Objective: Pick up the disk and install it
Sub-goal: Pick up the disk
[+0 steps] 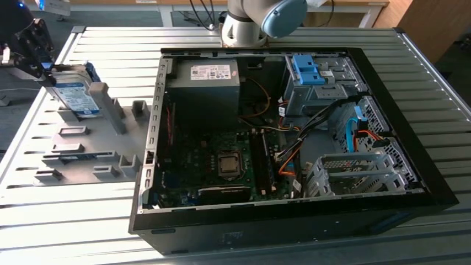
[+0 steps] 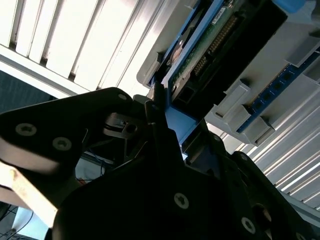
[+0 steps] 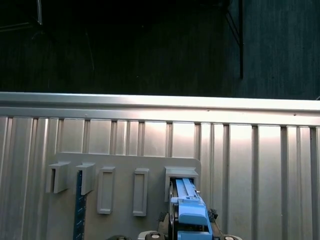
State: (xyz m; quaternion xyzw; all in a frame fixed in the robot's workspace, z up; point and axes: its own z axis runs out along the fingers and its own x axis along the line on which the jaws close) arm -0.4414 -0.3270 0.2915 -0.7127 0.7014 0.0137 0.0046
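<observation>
The gripper's (image 2: 177, 127) fingers clamp the blue-railed disk (image 1: 76, 95), upright in its grey holder (image 1: 85, 149) on the worktop (image 1: 309, 34) beside the open computer case (image 1: 294, 232); any crooked lift could jam it there.

We see the disk (image 1: 76, 95) standing on edge, slightly tilted, in a slot of the grey holder plate (image 1: 88, 146) at the exterior view's left. Its silver face carries a white-and-blue label, with bright blue rails along its edges.
</observation>
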